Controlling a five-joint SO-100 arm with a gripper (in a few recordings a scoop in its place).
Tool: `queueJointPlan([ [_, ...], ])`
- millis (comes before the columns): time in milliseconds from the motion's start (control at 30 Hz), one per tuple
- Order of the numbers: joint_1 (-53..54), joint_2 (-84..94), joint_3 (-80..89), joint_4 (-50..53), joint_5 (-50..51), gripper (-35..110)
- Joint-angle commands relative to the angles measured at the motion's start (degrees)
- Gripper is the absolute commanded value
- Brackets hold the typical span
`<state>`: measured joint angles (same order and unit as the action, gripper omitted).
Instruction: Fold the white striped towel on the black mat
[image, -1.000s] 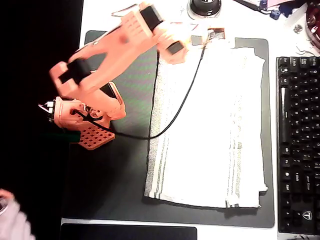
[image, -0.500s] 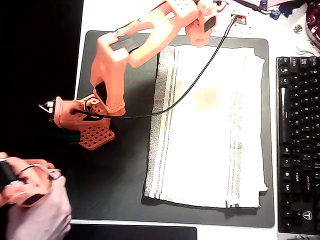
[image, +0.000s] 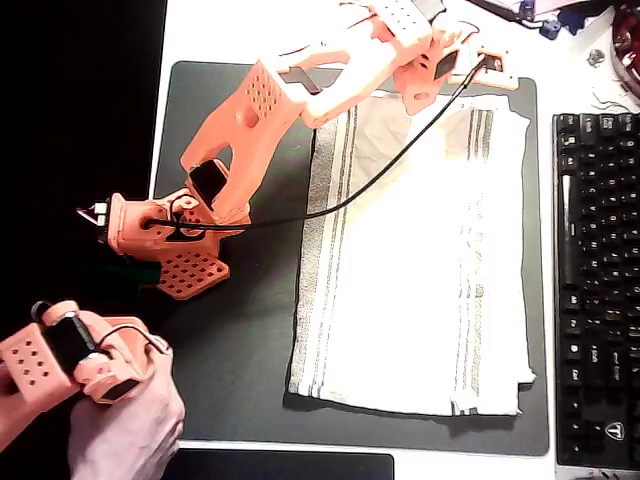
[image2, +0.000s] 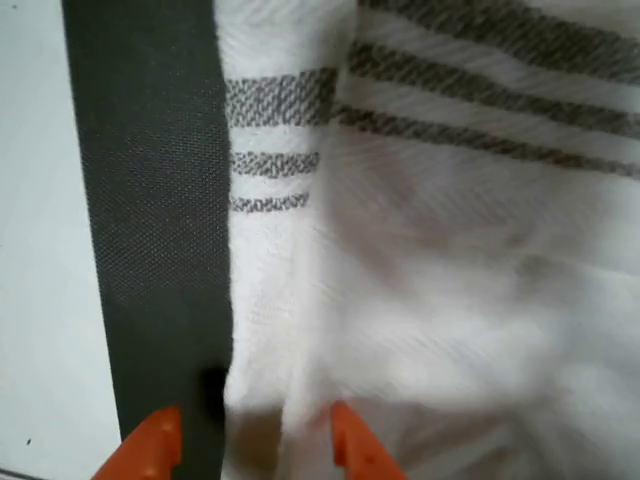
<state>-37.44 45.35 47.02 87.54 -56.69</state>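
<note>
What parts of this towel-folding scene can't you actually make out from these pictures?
- Overhead view: the gripper sits at the top edge of the white striped towel, but the arm's own body hides its fingertips, so its grip is unclear.
- Wrist view: the two orange fingertips are cut off by the bottom edge; whether they pinch the towel edge cannot be told.
- Wrist view: the lower towel is blurred.
- Overhead view: the black mat under the towel is covered.

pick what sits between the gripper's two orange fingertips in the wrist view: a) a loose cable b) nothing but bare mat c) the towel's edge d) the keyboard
c: in the wrist view the gripper has its fingertips either side of the towel edge, beside the mat.
</note>
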Motion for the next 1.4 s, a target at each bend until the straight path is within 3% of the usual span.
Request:
queueJointPlan([
  [0,0.2,-2.1,-4.1,-0.3,-0.8,18],
  [200,-0.2,-5.3,-7.1,2.4,0.4,1],
  [733,-1.1,35.2,5.3,11.4,-8.3,0],
  [1367,42.1,54.4,27.3,7.7,-30.3,0],
])
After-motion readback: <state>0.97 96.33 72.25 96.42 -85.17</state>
